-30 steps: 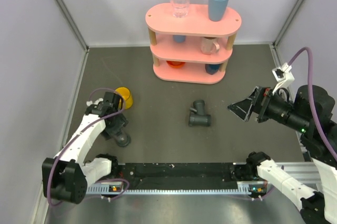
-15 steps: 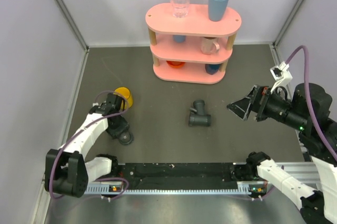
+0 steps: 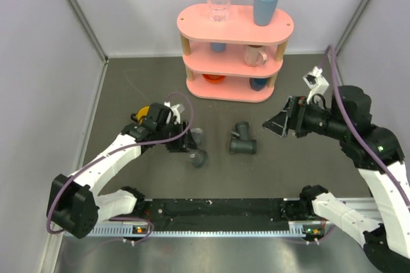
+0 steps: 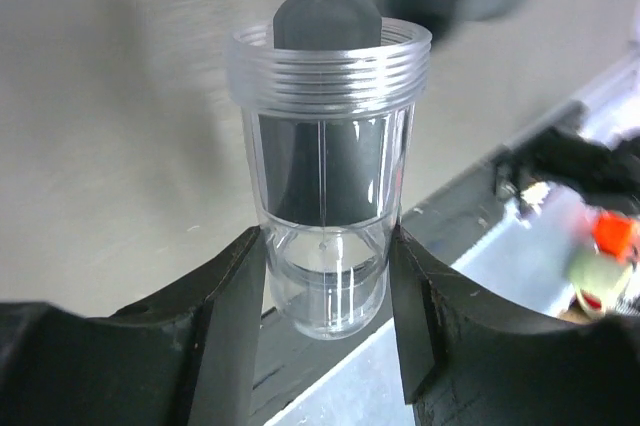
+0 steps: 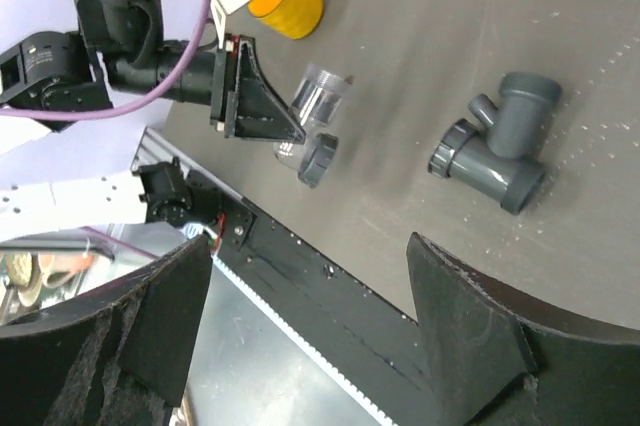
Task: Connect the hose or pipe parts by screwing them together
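Observation:
The translucent smoky-grey tube [image 4: 328,196], threaded at its far end and fitted with a dark grey ring at the other, sits between the fingers [image 4: 225,326] of my left gripper [image 4: 325,296], which is shut on it. In the top view my left gripper [image 3: 186,143] holds the tube [image 3: 197,138] just left of the dark grey T-shaped fitting [image 3: 243,140], which lies on the table. My right gripper [image 3: 278,124] hangs open to the right of the fitting and holds nothing. From the right wrist I see the fitting [image 5: 495,146], the tube [image 5: 315,111] and my open right gripper [image 5: 310,316].
A pink three-tier shelf [image 3: 234,52] stands at the back with a clear glass [image 3: 219,2], a blue cup [image 3: 265,5] and other cups. A yellow cup [image 3: 142,114] lies behind my left arm. A black rail [image 3: 218,212] runs along the near edge. Walls close both sides.
My left gripper shut on the tube and carried it right, toward the T fitting. My right arm moved left toward the fitting, its jaws slightly narrower.

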Motion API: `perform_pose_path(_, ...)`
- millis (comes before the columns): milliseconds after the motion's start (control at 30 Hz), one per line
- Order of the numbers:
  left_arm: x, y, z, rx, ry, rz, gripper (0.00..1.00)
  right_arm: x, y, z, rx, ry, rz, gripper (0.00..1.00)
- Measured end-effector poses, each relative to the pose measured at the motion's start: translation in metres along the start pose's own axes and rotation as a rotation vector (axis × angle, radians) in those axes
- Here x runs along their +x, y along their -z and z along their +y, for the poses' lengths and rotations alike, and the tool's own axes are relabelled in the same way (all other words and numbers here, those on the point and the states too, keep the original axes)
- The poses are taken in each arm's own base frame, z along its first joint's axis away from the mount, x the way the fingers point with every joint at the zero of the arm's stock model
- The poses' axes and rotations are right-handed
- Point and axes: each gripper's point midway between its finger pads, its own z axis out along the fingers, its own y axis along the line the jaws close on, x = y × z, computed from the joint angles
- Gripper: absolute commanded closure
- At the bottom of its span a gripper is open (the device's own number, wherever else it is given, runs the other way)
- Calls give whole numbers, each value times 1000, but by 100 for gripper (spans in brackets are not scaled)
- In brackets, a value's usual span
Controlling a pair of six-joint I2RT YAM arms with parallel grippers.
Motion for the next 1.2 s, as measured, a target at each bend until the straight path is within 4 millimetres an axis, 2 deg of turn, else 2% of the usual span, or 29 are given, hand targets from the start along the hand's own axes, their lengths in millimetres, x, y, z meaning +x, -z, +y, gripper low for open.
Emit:
perform_pose_path(100, 3, 6, -47, 193, -127, 18, 100, -2, -20, 4, -53, 34, 60, 38)
perform_pose_path(167, 12, 12, -76, 314, -205, 56, 100, 0, -34, 6, -90, 48, 111, 44)
perform_pose_path(233, 21, 18, -101, 420, -272, 101, 100, 2, -50, 8, -128, 46, 167, 45)
perform_pose_path(367, 41, 24, -131, 562, -358, 186, 100, 10, -68, 14, -202, 21, 256, 46)
perform_pose_path(533, 56, 33, -150, 673, -396, 253, 100, 36, -74, 31, -322, 18, 365, 47)
perform_pose_path(633, 58, 40, -158, 719, -415, 268, 100, 61, -73, 37, -371, 12, 449, 47)
perform_pose_path(733, 58, 45, -165, 755, -434, 273, 100, 74, -73, 37, -389, 0, 494, 45)
perform_pose_path(1200, 67, 48, -168, 807, -440, 343, 100, 80, -78, 34, -395, 7, 522, 44)
